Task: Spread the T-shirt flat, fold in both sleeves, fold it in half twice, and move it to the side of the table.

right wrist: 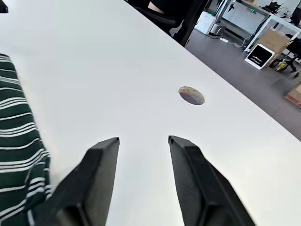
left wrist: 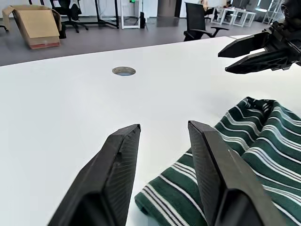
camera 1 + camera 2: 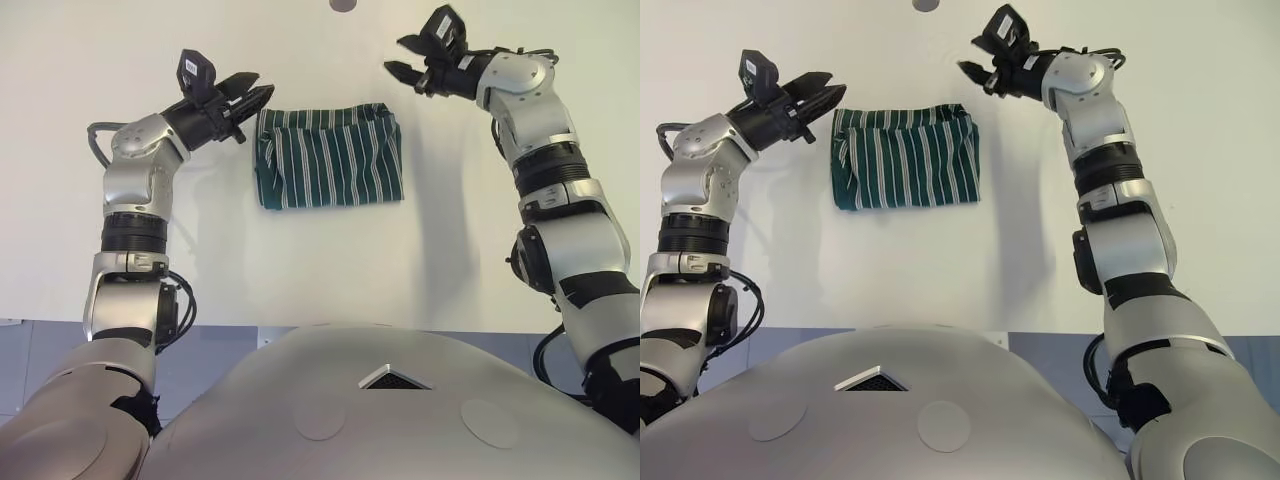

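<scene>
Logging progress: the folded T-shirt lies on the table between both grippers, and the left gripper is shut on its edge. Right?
No: the left gripper is open, fingers apart at the edge of the T-shirt, gripping nothing, as the left wrist view shows. The rest stands.

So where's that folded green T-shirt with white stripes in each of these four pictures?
Left eye view: the folded green-and-white striped T-shirt lies mid-picture on the white table, between the arms.
Right eye view: T-shirt slightly left of centre.
Left wrist view: T-shirt beside the left gripper.
Right wrist view: T-shirt edge beside the right gripper.
Shared landmark: the round hole in the table, beyond the shirt.
</scene>
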